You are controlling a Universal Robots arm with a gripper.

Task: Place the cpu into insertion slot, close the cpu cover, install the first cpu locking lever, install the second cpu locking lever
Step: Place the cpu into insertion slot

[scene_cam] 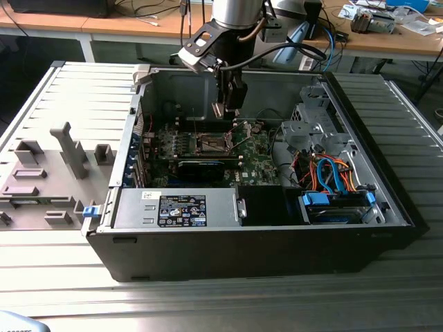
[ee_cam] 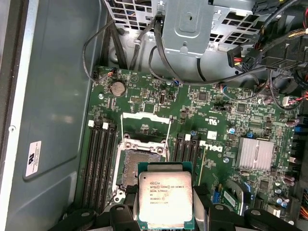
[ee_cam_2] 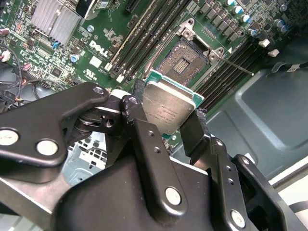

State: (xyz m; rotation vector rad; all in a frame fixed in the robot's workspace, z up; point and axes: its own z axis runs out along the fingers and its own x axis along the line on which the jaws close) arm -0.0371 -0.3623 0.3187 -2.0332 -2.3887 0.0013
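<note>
My gripper [ee_cam_2: 166, 119] is shut on the cpu [ee_cam_2: 169, 105], a flat square chip with a silvery top, held by two opposite edges between the black fingers [ee_cam_2: 137, 125]. In the first wrist view the cpu [ee_cam: 165, 199] hangs above the green circuit board [ee_cam: 216, 106], just short of the insertion slot [ee_cam: 139, 166]. The slot [ee_cam_2: 185, 60] lies bare, its dark centre showing. The cpu cover [ee_cam: 144, 126], a thin silvery frame, is swung open on the slot's far side. A thin lever rod [ee_cam_2: 236, 65] sticks out beside the slot. In the exterior view my gripper [scene_cam: 228, 105] hovers inside the case above the slot [scene_cam: 213, 143].
Rows of narrow memory slots [ee_cam: 98, 159] flank the socket. A finned heatsink [ee_cam: 255, 153] sits on the board. Case walls [scene_cam: 325, 79] enclose the space. A black card [scene_cam: 201, 166], the power supply [scene_cam: 183, 209], a drive cage with coloured cables [scene_cam: 332, 173] and a grey fixture [scene_cam: 69, 149] lie nearby.
</note>
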